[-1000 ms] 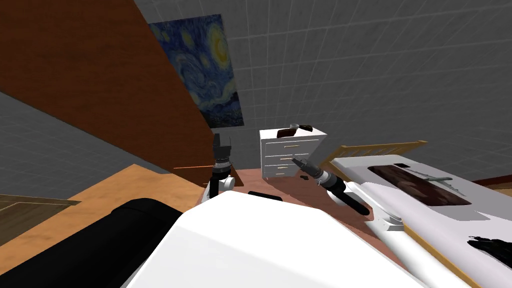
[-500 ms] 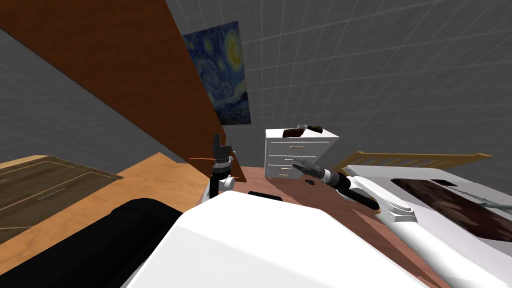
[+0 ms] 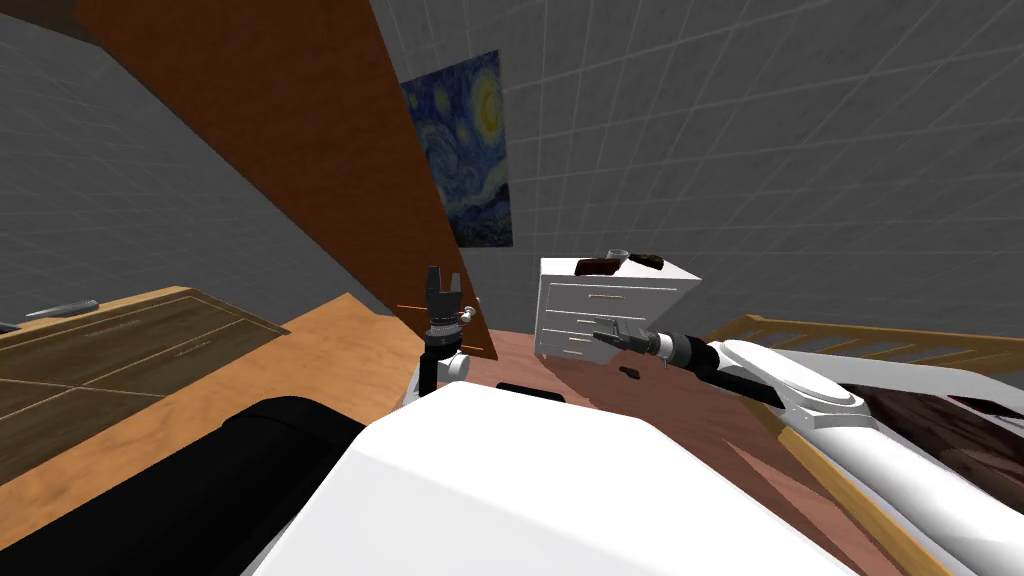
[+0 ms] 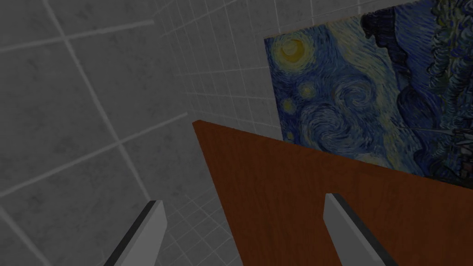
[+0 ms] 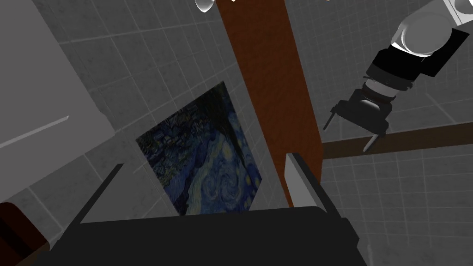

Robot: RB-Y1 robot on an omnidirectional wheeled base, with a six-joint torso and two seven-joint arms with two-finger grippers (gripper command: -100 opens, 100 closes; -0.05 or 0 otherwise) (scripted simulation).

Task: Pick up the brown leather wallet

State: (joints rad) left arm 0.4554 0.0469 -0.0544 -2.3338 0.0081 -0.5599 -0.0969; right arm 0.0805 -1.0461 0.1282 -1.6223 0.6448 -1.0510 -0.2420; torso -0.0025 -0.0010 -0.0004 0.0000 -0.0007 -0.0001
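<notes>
A white chest of drawers (image 3: 590,315) stands against the tiled wall ahead. On its top lies a flat brown thing, likely the wallet (image 3: 597,266), with a small glass (image 3: 617,252) and another dark item (image 3: 648,262) beside it. My right gripper (image 3: 608,338) is held level in front of the drawer fronts, below the top and apart from the wallet. Its fingers (image 5: 299,178) are open and empty in the right wrist view. My left gripper (image 3: 441,288) points upward near the brown door's edge, and it stands open (image 4: 245,231) with nothing between its fingers.
A tall brown wooden door panel (image 3: 300,150) leans across the left. A blue swirl painting (image 3: 470,150) hangs on the wall. A bed with a wooden frame (image 3: 870,340) lies at the right. A wooden cabinet top (image 3: 120,340) is at the left.
My head view has swung left, so the drawers and bed slid right in the picture. My right forearm has dropped from a slant to nearly level. The left gripper holds its pose.
</notes>
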